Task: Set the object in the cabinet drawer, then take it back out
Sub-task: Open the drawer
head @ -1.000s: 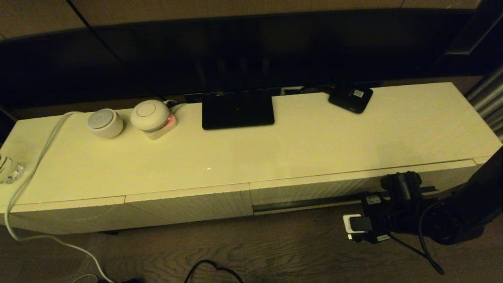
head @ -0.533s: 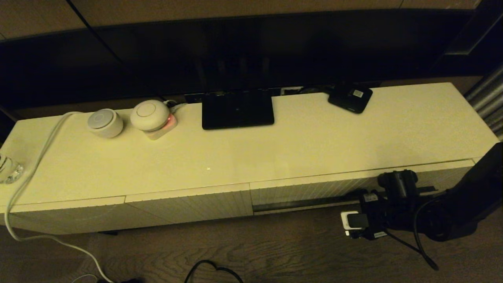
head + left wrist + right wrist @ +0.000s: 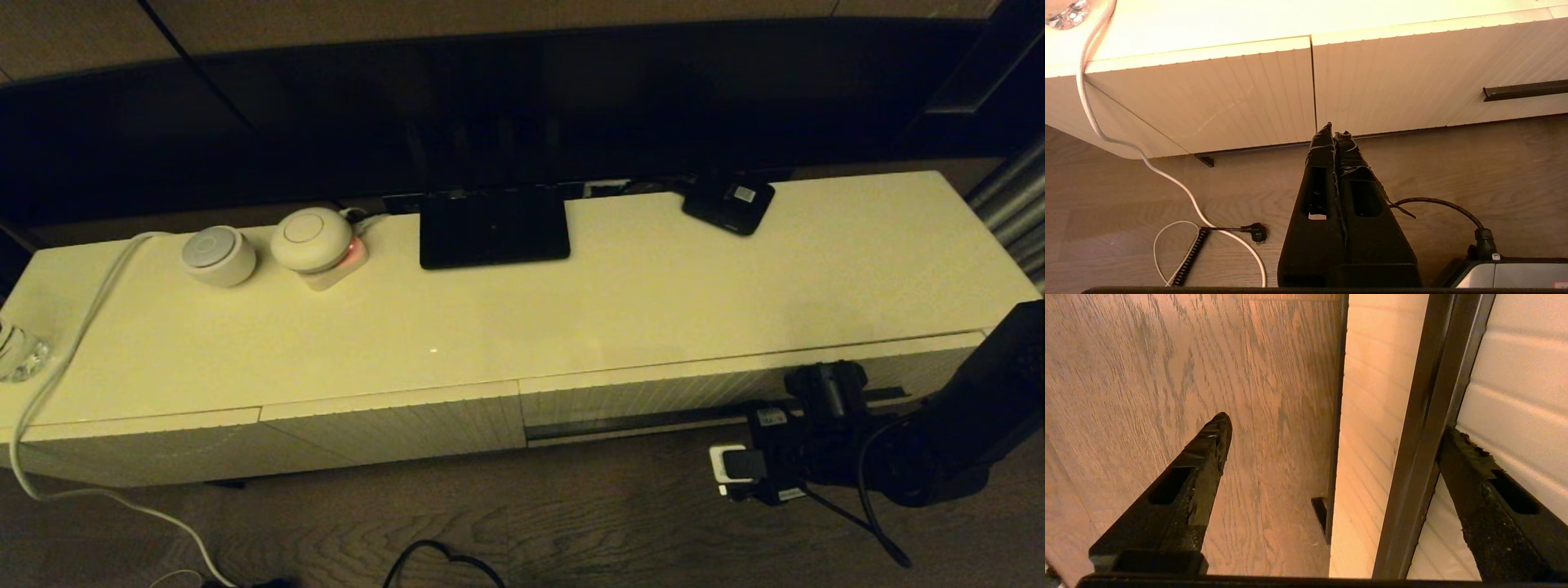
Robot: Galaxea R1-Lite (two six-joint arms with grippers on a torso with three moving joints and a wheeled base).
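Head view: right gripper (image 3: 816,408) low at the closed cabinet drawer (image 3: 653,400), against its dark slot (image 3: 620,425); the umbrella shows in no view. Left wrist view: left gripper (image 3: 1334,130) pressed together, hanging before the ribbed fronts above the floor (image 3: 1126,204). Right wrist view: right gripper (image 3: 1331,433) spread apart, one finger (image 3: 1474,465) behind the slot's dark bar (image 3: 1425,428), the other over the floor.

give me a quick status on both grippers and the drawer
Right gripper open at the cabinet drawer front, one of its fingers behind the dark slot. Left gripper shut, parked low. Drawer closed; umbrella not in view.
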